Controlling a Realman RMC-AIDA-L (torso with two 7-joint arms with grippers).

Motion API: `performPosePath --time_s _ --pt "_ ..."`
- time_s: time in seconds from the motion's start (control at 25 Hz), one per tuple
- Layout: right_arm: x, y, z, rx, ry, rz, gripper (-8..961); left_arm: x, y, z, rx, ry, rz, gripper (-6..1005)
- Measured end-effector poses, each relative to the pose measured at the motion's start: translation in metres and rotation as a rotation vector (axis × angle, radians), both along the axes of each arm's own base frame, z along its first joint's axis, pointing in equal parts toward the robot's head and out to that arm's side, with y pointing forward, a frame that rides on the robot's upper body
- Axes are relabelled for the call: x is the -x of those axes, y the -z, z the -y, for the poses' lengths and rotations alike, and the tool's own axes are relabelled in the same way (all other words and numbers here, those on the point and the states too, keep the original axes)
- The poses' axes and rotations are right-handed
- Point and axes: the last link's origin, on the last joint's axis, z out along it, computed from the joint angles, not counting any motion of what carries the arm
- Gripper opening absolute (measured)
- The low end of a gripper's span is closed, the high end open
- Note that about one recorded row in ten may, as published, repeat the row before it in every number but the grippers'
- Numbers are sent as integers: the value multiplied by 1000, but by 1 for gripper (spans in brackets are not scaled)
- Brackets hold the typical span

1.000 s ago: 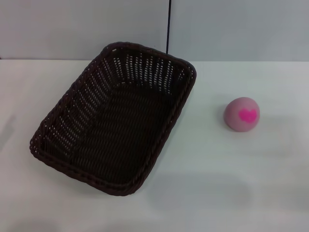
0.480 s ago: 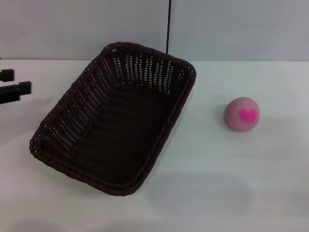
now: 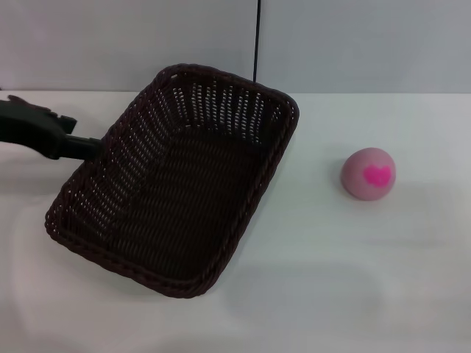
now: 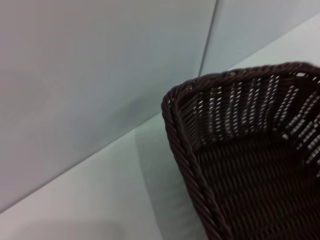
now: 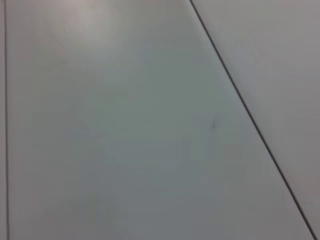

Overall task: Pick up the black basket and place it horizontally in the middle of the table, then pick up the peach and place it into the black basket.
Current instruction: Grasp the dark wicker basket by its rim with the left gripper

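Note:
The black basket [image 3: 221, 103] lies askew on the white table [image 3: 353, 279], left of centre, with its long side running diagonally. It is empty. The peach [image 3: 369, 174] sits alone on the table to the basket's right, its magenta blotch facing me. My left gripper [image 3: 87, 147] reaches in from the left edge, its tip at the basket's left rim. The left wrist view shows a rounded corner of the basket [image 4: 186, 155] close up. My right gripper is out of view.
A grey wall with a dark vertical seam [image 3: 257, 40] stands behind the table. The right wrist view shows only pale panels and a dark seam [image 5: 240, 100]. Bare tabletop lies in front of the basket and around the peach.
My left gripper has come in from the left edge and moved right to the basket's left rim. The basket and peach have not moved.

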Motion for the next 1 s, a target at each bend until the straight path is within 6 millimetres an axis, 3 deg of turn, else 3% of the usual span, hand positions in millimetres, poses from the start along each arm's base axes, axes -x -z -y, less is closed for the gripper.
performPosePath --time_s 0.36,0.68,1.0 --pt "2 -5 -4 -11 -25 -25 695 -21 25 -16 40 -9 -139 578" --pt "3 -6 -7 -8 -25 -24 695 -29 46 -23 91 -54 -253 550" --pt "1 -8 -13 -9 -11 -8 694 -52 65 -30 169 -84 -294 522"
